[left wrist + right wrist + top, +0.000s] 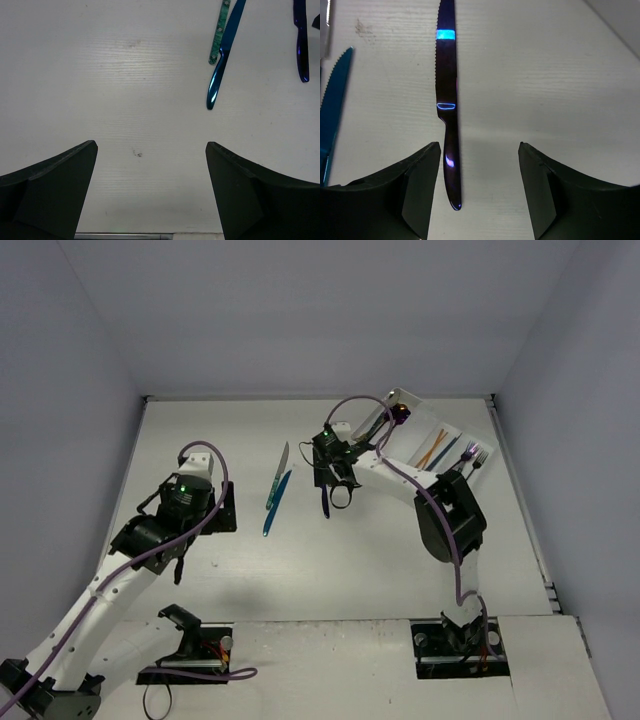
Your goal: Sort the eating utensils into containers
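Observation:
A purple knife (447, 100) lies on the table, also in the top view (325, 502). My right gripper (480, 150) is open over its handle end, which sits between the fingers, close to the left finger (422, 180). A blue knife (273, 505) and a teal knife (281, 465) lie side by side left of it. My left gripper (151, 147) is open and empty over bare table, with the blue knife (222, 55) and the teal knife (220, 32) ahead to its right. The white cutlery tray (410, 430) holds orange chopsticks (435, 450) and forks (472, 455).
The right arm (450, 515) stretches from its base across the front of the tray to its gripper (338, 488). The left gripper (215, 512) sits left of the knives. Grey walls close the table at the back and sides.

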### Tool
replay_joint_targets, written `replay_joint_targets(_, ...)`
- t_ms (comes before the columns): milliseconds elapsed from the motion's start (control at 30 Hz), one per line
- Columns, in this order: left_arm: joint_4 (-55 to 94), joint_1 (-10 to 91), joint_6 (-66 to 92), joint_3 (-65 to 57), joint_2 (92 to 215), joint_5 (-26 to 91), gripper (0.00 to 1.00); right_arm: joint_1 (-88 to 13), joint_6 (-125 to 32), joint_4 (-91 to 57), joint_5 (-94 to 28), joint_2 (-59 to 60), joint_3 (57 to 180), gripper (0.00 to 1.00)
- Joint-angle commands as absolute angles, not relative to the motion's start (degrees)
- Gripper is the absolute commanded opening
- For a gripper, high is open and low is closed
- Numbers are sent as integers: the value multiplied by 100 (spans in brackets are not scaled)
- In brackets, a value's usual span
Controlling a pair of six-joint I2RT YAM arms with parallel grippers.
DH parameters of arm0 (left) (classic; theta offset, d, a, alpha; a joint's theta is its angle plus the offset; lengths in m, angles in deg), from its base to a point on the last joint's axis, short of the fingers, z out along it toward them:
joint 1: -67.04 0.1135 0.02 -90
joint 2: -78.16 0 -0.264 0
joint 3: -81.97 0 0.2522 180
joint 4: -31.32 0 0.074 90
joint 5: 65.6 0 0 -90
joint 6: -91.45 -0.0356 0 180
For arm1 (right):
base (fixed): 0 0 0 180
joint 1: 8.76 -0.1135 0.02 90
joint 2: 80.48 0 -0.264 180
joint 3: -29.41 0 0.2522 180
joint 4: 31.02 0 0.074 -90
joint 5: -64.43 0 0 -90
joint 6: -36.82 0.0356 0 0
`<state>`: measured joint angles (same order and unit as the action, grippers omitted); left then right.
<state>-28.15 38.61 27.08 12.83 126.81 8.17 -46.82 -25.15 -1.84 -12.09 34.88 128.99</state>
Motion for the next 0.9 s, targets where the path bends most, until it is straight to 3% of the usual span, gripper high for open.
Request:
replay_joint_targets(0,-2758,3908,2667,1011,12599,934,88,-4751,-2373,-118,-1260,3800,13325,61)
replay_joint_targets(200,-2828,3909,2709,1034,12539,968,88,-4784,-2396,-118,-1258,4156,13530,58)
replay_joint_targets(333,-2828,3909,2751,1068,12479,968,88,-4787,-2430,-126,-1256,4364,13586,52)
replay_joint_targets(533,-2840,3909,2756,1108,12442,928,88,-4787,-2377,-118,-1282,4473,13526,31)
replay_joint_targets(700,-2832,3909,2765,1108,12453,902,88,-4781,-2402,-109,-1405,4462,13486,2)
replay_joint_targets(867,-2832,3909,2758,1088,12502,882,88,-4755,-2634,-107,-1385,4119,13754,0)
